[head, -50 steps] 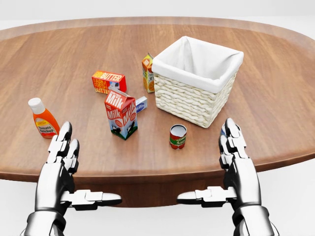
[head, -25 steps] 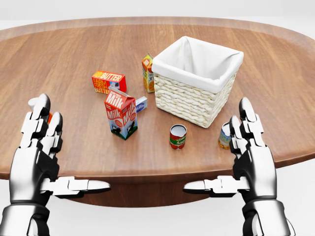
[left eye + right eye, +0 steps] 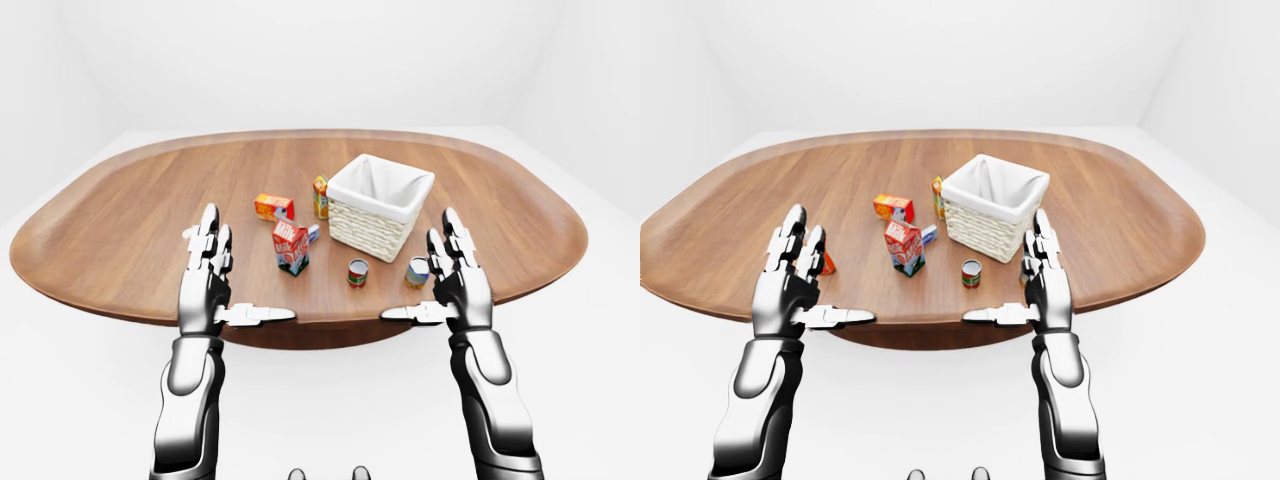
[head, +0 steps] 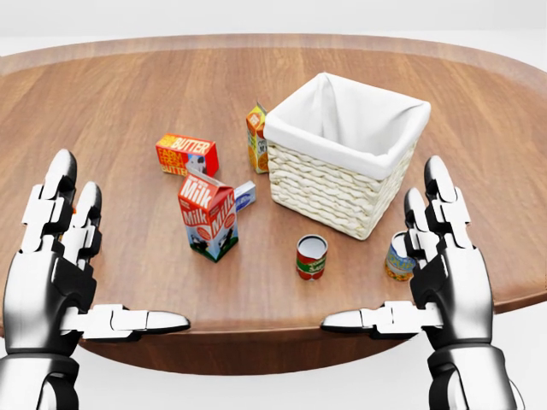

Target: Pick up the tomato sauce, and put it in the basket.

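Head view, looking down on an oval wooden bench (image 4: 128, 102)

- Tomato sauce (image 4: 311, 256): small red-labelled can, upright on the bench, at about 7 o'clock of the basket (image 4: 333, 190) and apart from it; untouched by either hand
- Basket: woven, square, lined with white cloth, open top, toward 1 o'clock of the view's middle
- Second can (image 4: 397, 255): at 3 o'clock of the tomato sauce, partly hidden behind the fingers (image 4: 418, 224) of the right hand
- Milk carton (image 4: 208, 215): upright, at 10 o'clock of the tomato sauce, well apart from it
- Small blue-and-white box (image 4: 244, 196): just beside the milk carton at its 2 o'clock
- Butter box (image 4: 186, 155): lying flat, at 11 o'clock of the milk carton
- Orange carton (image 4: 256, 126): upright, just beside the basket's wall at its 9 o'clock
- Ketchup bottle (image 3: 827, 264): seen best in the right-eye view, mostly hidden behind the left hand
- Left hand (image 4: 53, 272): at 8 o'clock of the head view, spread fully open, fingers straight toward 12 o'clock, thumb toward 3 o'clock, holding nothing
- Right hand (image 4: 449, 273): at 4 o'clock of the head view, likewise spread wide, thumb toward 9 o'clock, empty, near the tomato sauce at its 4 o'clock but clear of it
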Robot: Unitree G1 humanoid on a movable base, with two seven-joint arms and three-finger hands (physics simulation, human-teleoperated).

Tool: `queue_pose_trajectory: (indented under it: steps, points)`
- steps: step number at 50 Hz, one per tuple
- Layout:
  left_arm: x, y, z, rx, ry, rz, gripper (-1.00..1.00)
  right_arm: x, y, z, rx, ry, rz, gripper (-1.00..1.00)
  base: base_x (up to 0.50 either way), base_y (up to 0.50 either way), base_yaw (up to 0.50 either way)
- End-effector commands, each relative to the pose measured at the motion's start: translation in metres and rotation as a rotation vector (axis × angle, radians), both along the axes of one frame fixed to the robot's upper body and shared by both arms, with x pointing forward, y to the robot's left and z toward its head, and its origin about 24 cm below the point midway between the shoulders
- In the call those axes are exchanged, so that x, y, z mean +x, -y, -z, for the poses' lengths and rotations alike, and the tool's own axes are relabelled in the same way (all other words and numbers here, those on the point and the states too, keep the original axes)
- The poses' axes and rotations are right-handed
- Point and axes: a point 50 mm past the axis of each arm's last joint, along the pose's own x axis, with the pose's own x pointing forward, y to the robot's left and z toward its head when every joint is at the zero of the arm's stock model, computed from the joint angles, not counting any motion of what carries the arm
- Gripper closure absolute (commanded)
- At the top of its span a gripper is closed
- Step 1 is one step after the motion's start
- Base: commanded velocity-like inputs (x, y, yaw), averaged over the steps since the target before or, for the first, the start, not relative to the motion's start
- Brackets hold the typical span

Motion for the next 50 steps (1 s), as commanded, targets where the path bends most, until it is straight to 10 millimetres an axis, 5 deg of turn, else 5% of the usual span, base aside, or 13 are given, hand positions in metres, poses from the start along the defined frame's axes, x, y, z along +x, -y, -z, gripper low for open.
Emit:
queue_pose_trajectory:
  steps: [1,20,50]
  points:
    - [-0.0004,0.0013,0.0005,0.001,-0.002,0.004,-0.98,-0.0018,-0.0007,-0.0025,0.002,0.012,-0.015,-1.0,0.5,0.0,0.0]
    - [-0.0009,0.0022,0.0038,0.003,-0.016,0.008,-0.98,-0.0042,-0.0039,-0.0005,-0.001,0.005,-0.04,-1.0,0.34,0.0,0.0]
    - [-0.0004,0.0026,0.0053,0.003,-0.023,0.009,-0.98,0.0009,-0.0011,0.0007,0.018,-0.001,-0.026,-1.0,0.0,-0.49,0.0]
